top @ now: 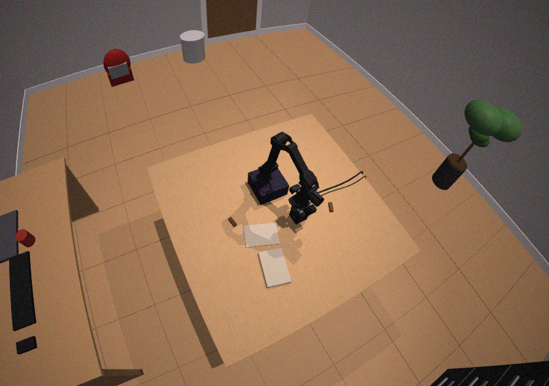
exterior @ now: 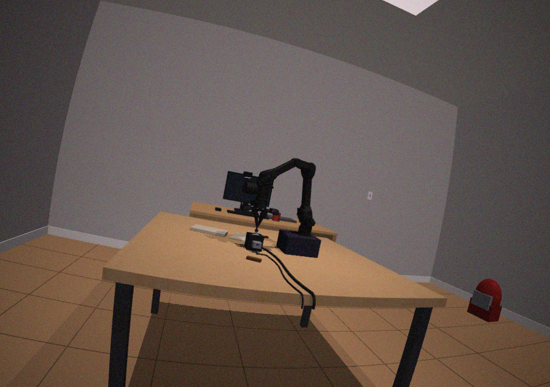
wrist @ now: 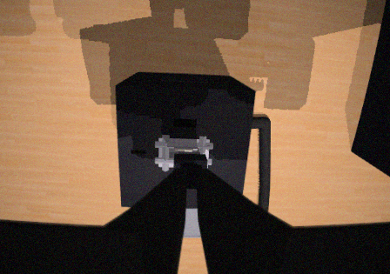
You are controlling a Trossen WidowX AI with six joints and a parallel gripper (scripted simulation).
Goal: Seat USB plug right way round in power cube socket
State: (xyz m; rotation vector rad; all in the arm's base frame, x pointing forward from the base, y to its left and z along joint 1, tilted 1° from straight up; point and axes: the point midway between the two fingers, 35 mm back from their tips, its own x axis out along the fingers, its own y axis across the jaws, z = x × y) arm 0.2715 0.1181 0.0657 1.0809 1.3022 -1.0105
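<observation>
Fingers: the two dark fingers are converging from the bottom of the wrist view to a narrow gap at frame centre; they are pinching the USB plug (wrist: 188,166), which is mostly hidden between their tips
Gripper: the gripper (wrist: 188,170) is pointing straight down over the cube in the exterior view (exterior: 256,228)
Socket: a silver-framed socket (wrist: 184,151) is sitting at the centre of the cube's top face, just above the fingertips in the wrist view
Power cube: the black power cube (wrist: 144,112) is filling the middle of the wrist view; it is standing on the table near centre in the exterior view (exterior: 253,242)
Cables: two black cables (exterior: 288,278) are running from the cube to the table's near edge and hanging over it
Arm: the arm (exterior: 306,187) is arching up from a dark blue base (exterior: 298,243), just right of the cube
Table: the wooden table (exterior: 177,258) is also carrying two pale flat pads (top: 274,267) and two small brown blocks (top: 232,221)
</observation>
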